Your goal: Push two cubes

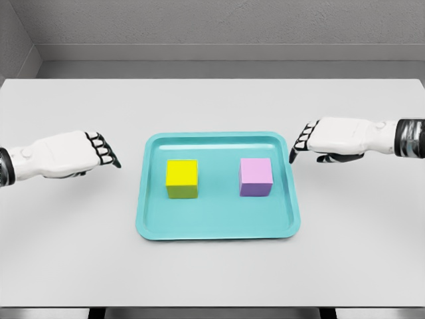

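Teal tray (216,229), smooth and round-cornered, lying on a matte grey table (66,252) and holding two unmarked, matte cubes: yellow cube (182,178) sitting left, purple cube (255,177) right, apart. Left hand (70,155) and right hand (335,137) hovering outside the tray, fingers loosely curled, holding nothing.

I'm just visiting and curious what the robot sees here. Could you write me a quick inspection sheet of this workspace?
Surface: grey table.
Job's things: yellow cube and purple cube apart on a teal tray.
Clutter: nothing seen.
Grippers: left hand outside the tray's left edge, right hand at its upper right corner; both empty, fingers relaxed.
Cables: nothing seen.
Surroundings: grey walls behind the table.
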Controlling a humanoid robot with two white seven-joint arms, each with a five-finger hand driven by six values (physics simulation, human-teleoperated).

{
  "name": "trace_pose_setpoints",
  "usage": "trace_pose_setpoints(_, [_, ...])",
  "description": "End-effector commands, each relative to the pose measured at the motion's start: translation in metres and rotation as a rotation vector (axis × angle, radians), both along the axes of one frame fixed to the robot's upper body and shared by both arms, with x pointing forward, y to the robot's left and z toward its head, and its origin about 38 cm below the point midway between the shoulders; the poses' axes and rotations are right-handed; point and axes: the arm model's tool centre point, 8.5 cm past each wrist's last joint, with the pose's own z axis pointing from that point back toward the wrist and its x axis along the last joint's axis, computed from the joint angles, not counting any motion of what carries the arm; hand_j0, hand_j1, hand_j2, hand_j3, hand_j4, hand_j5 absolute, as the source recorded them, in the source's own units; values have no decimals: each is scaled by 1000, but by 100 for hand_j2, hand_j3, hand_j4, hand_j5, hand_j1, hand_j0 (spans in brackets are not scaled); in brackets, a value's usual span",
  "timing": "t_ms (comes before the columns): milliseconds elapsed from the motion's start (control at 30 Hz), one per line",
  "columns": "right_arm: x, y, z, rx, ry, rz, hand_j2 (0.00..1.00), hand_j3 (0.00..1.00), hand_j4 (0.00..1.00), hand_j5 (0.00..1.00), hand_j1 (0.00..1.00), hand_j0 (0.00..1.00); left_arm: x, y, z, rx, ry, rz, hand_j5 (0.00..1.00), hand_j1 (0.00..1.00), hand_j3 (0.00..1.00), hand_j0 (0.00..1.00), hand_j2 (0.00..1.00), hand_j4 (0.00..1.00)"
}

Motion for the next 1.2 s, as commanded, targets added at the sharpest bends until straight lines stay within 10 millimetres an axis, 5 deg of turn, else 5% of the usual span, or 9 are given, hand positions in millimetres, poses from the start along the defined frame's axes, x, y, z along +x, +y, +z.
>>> trace_pose_setpoints(0, [2, 9, -2, 25, 3, 9, 63, 63, 63, 63, 63, 63, -2, -4, -4, -2, 14, -11, 77, 77, 77, 77, 77, 77])
trace_pose_setpoints(733, [-1, 18, -33, 4, 41, 10, 61, 61, 61, 61, 61, 61, 0, -39, -5, -17, 13, -94, 77, 77, 77, 77, 77, 77])
trace_pose_setpoints(1167, [-3, 36, -45, 26, 54, 36, 61, 61, 61, 61, 61, 61, -1, -40, -5, -22, 17, -98, 77, 77, 77, 77, 77, 77])
